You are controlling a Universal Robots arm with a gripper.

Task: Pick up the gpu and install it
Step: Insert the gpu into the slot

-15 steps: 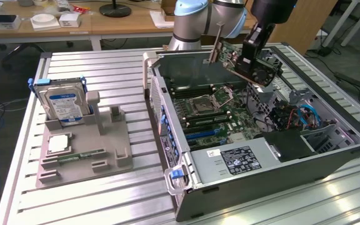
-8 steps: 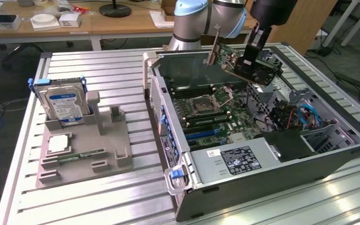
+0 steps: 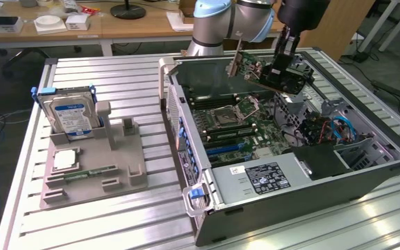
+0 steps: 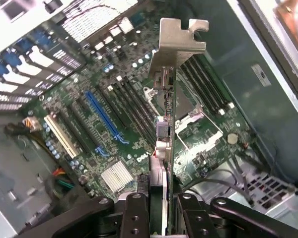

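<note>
Currently: gpu (image 3: pixel 254 66), pinched edgewise in gripper (image 4: pixel 161 201), held above open computer case (image 3: pixel 290 208). Step: transport to motherboard (image 3: pixel 255 130). Outstanding, likely: aligning with blue expansion slot (image 4: pixel 103 115).

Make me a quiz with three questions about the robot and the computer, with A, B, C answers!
1. Where is the card?
A. In the grey holder.
B. Above the open computer case.
C. On the floor.
2. What colour is the hard drive label?
A. Red.
B. Yellow.
C. Blue and white.
3. What is the pincer doing?
A. Gripping the card.
B. Hanging open, empty.
C. Gripping the hard drive.
Answers:
1 B, the card hangs over the case's opening.
2 C, blue and white show on its face.
3 A, it is clamped on the card's edge.
</note>
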